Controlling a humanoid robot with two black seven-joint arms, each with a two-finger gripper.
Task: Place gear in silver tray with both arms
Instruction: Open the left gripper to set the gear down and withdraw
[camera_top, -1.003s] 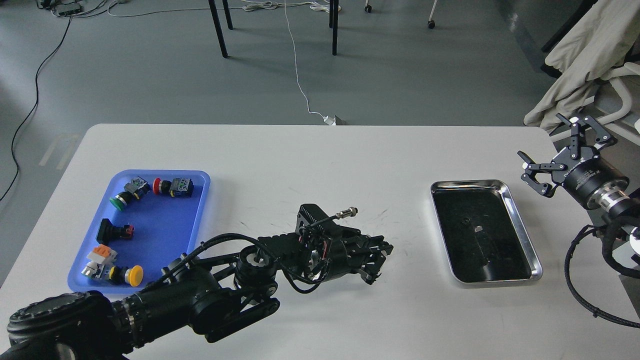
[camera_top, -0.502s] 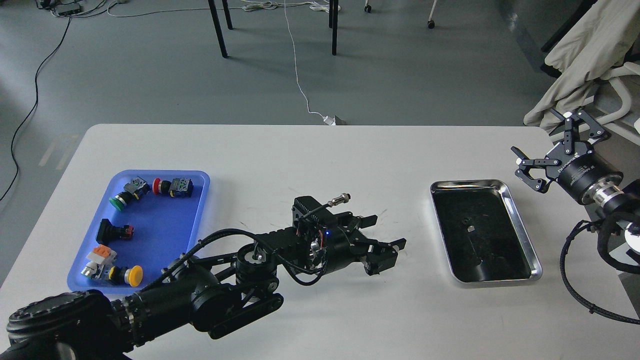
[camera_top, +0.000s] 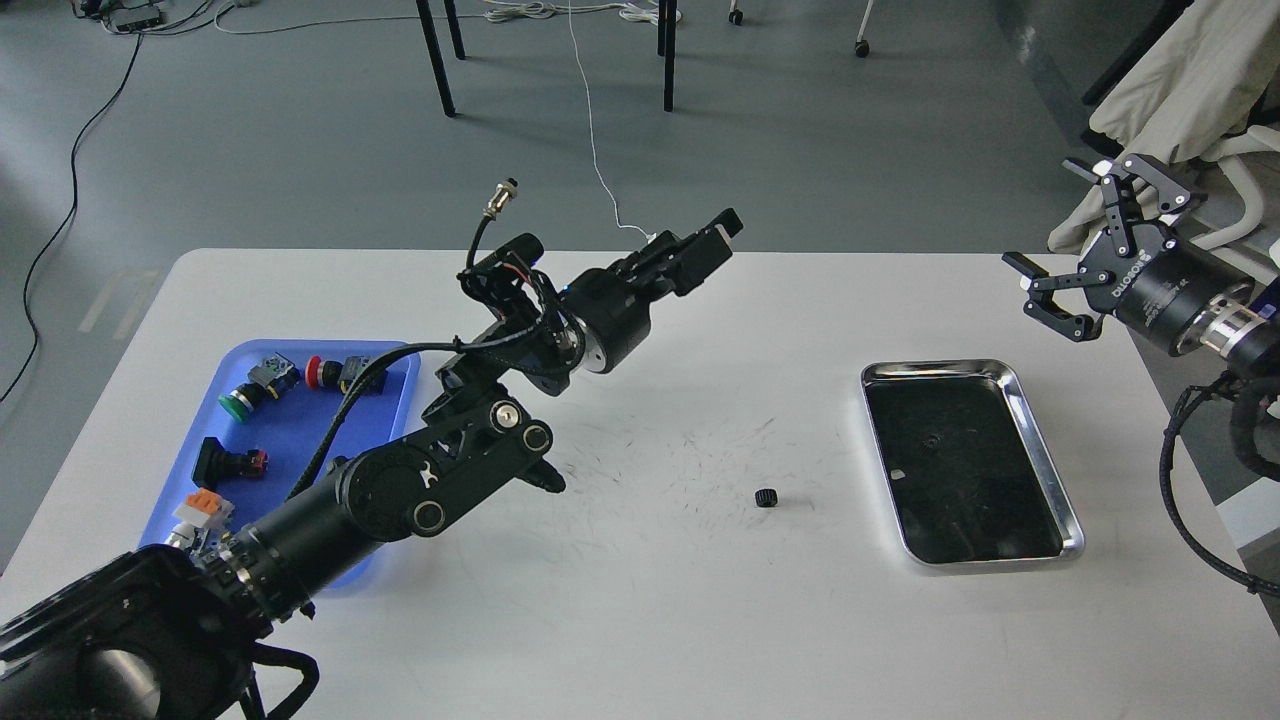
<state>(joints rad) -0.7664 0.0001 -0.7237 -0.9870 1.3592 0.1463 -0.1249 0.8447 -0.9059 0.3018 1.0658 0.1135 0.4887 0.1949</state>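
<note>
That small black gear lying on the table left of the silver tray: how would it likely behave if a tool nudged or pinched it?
The gear looks tiny and squat, so it is probably light and would skid easily on the smooth white table. Being round, it may roll if tipped on edge. Its small size probably makes a pinch easy to miss.

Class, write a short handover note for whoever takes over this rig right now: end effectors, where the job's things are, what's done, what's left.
Left end effector: raised over the table's far side, holding nothing visible; open or shut unclear.
Right end effector: open, empty, in the air beyond the shiny rectangular metal tray.
Small black gear: on the white table, left of the tray, not touching it.
Done: nothing in the tray.
Left: pick up the gear, place it in the tray.
</note>
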